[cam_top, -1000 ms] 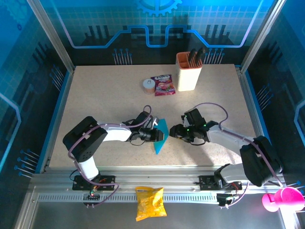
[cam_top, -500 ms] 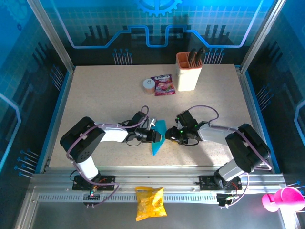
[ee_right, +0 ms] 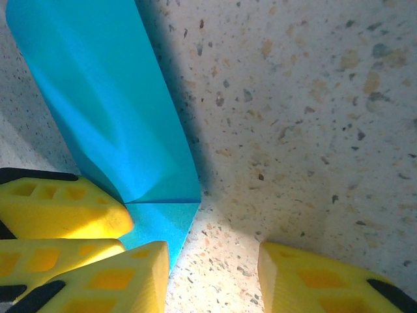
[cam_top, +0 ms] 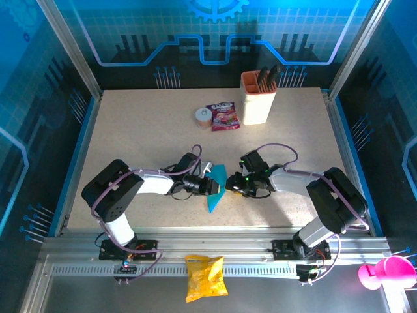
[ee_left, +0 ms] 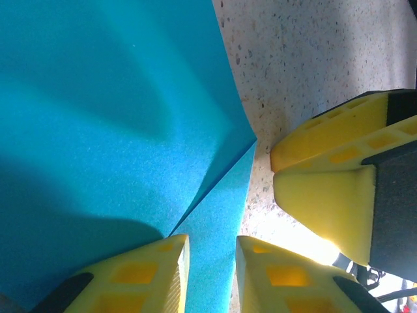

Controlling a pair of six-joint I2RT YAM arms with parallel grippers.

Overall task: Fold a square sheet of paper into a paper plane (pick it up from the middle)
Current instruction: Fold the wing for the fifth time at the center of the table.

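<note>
Both arms reach inward, grippers facing at the table's middle.
Left yellow-fingered gripper [cam_top: 215,187] narrowly parted; right yellow-fingered gripper [cam_top: 229,188] parted wider.

**Surfaces and finishes, as I see them from the console**

The sheet of paper [ee_left: 111,130] reads as thin matt cyan paper with a fine grain, creased in soft folds. The table [ee_right: 313,98] looks like speckled beige stone-effect laminate, smooth, slightly shiny where light falls. The left gripper [ee_left: 210,270] and right gripper [ee_right: 212,277] have fingers of matt yellow moulded plastic with recessed pockets over black parts. I note a glossy red-purple snack packet [cam_top: 223,116] and a shiny yellow crisp bag [cam_top: 204,277]. The frame rail [cam_top: 215,251] looks like bare aluminium.
</note>
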